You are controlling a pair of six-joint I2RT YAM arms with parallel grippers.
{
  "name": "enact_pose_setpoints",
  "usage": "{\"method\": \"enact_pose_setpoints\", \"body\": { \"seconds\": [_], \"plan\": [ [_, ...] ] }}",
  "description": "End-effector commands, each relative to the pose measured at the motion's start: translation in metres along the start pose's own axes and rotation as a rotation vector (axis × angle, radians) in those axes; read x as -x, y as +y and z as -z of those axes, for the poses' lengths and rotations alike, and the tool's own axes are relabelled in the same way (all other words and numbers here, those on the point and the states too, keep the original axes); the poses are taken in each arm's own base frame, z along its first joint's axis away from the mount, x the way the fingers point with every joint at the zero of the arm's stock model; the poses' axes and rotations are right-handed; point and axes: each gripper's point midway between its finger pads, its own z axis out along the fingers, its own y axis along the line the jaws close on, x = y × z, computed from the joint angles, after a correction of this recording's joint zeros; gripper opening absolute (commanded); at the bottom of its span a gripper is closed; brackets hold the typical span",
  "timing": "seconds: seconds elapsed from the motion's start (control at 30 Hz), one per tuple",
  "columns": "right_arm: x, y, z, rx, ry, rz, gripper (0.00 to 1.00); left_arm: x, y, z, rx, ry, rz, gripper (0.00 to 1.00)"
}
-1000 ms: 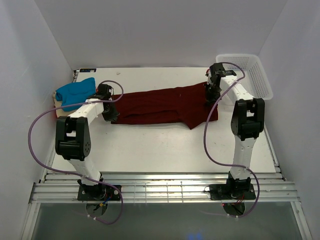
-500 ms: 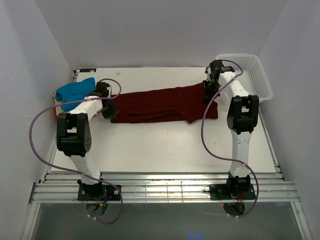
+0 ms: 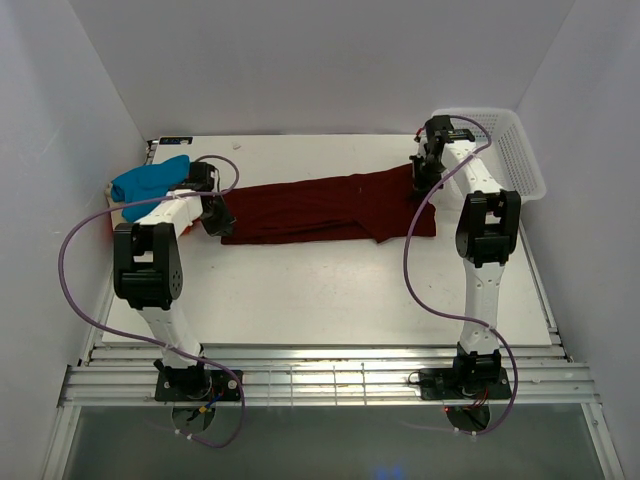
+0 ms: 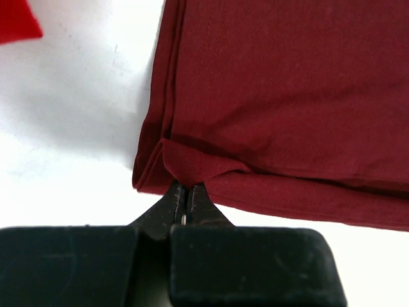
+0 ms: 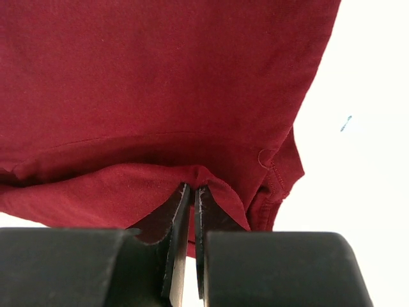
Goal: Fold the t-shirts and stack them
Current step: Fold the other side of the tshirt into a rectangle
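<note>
A large dark maroon t-shirt lies folded lengthwise across the table's far half. My left gripper is shut on its left end; in the left wrist view the closed tips pinch a fold of the maroon cloth. My right gripper is shut on its right end; in the right wrist view the tips pinch the maroon cloth. A bright blue folded t-shirt lies at the far left on a beige one. A red-orange patch shows at the left wrist view's top left.
A white mesh basket stands at the far right corner, just right of my right gripper. White walls close in the table on three sides. The bare white tabletop stretches toward the front edge.
Both grippers have moved slightly toward the back of the table with the maroon shirt's ends in them. The shirt has shifted back a little with them.
</note>
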Motion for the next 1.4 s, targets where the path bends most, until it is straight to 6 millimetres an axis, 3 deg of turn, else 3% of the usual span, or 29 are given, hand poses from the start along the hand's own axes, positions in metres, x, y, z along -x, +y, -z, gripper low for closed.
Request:
{"method": "enact_pose_setpoints", "body": {
  "seconds": [0.0, 0.13, 0.23, 0.3, 0.4, 0.47, 0.5, 0.57, 0.63, 0.67, 0.8, 0.93, 1.07, 1.17, 1.23, 1.37],
  "plan": [
    [0.016, 0.004, 0.002, 0.029, -0.055, -0.021, 0.08, 0.014, -0.005, -0.003, -0.017, -0.019, 0.009, 0.0],
    [0.029, 0.009, 0.005, 0.052, -0.127, -0.029, 0.12, 0.023, -0.003, -0.005, 0.0, -0.043, 0.007, 0.0],
    [0.045, 0.014, 0.017, 0.071, -0.219, -0.032, 0.26, 0.041, -0.001, 0.001, 0.033, -0.107, -0.001, 0.2],
    [0.062, 0.018, 0.035, 0.08, -0.307, -0.023, 0.29, 0.06, 0.001, 0.011, 0.061, -0.181, -0.002, 0.36],
    [0.083, 0.021, 0.071, 0.069, -0.421, -0.008, 0.31, 0.099, -0.001, 0.045, 0.089, -0.338, 0.006, 0.48],
    [0.097, 0.024, 0.103, 0.06, -0.518, 0.005, 0.32, 0.128, -0.008, 0.077, 0.084, -0.452, 0.019, 0.49],
    [0.096, 0.024, 0.108, 0.057, -0.53, 0.004, 0.32, 0.138, -0.006, 0.087, 0.107, -0.493, 0.029, 0.53],
    [0.102, 0.028, 0.138, 0.061, -0.617, 0.012, 0.36, 0.153, -0.01, 0.109, 0.098, -0.555, 0.045, 0.56],
    [0.092, 0.028, 0.139, 0.065, -0.62, 0.011, 0.37, 0.155, -0.016, 0.115, 0.07, -0.563, 0.053, 0.57],
    [0.089, 0.031, 0.149, 0.073, -0.633, 0.016, 0.39, 0.153, -0.018, 0.116, 0.054, -0.559, 0.059, 0.57],
    [0.052, 0.046, 0.132, 0.176, -0.517, 0.034, 0.41, 0.117, -0.041, 0.102, -0.08, -0.478, 0.059, 0.48],
    [0.009, 0.065, 0.099, 0.268, -0.384, 0.06, 0.43, 0.065, -0.092, 0.082, -0.172, -0.402, -0.065, 0.18],
    [-0.022, 0.074, 0.071, 0.31, -0.282, 0.064, 0.43, 0.022, -0.134, 0.062, -0.273, -0.292, -0.149, 0.01],
    [-0.04, 0.083, 0.057, 0.327, -0.214, 0.073, 0.44, -0.004, -0.165, 0.056, -0.351, -0.236, -0.213, 0.03],
    [-0.052, 0.091, 0.05, 0.331, -0.169, 0.092, 0.44, -0.018, -0.182, 0.054, -0.388, -0.21, -0.252, 0.1],
    [-0.069, 0.101, 0.035, 0.328, -0.109, 0.117, 0.44, -0.038, -0.197, 0.043, -0.41, -0.16, -0.293, 0.19]
  ]
}}
